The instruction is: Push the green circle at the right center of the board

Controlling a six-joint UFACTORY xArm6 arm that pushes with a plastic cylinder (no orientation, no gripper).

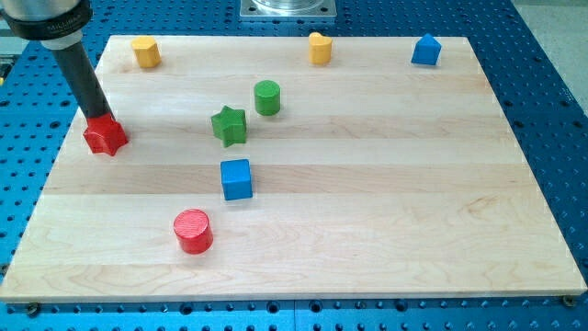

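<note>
The green circle (267,97) stands a little left of the board's middle, toward the view's top. A green star (229,125) sits just below and left of it. My tip (97,118) is at the board's left edge, touching the top of a red star (106,136). The tip is far to the left of the green circle.
A blue cube (236,178) and a red circle (193,230) lie lower on the wooden board (386,184). Along the top edge stand a yellow block (145,51) at the left, a yellow block (319,47) in the middle and a blue block (425,50) at the right.
</note>
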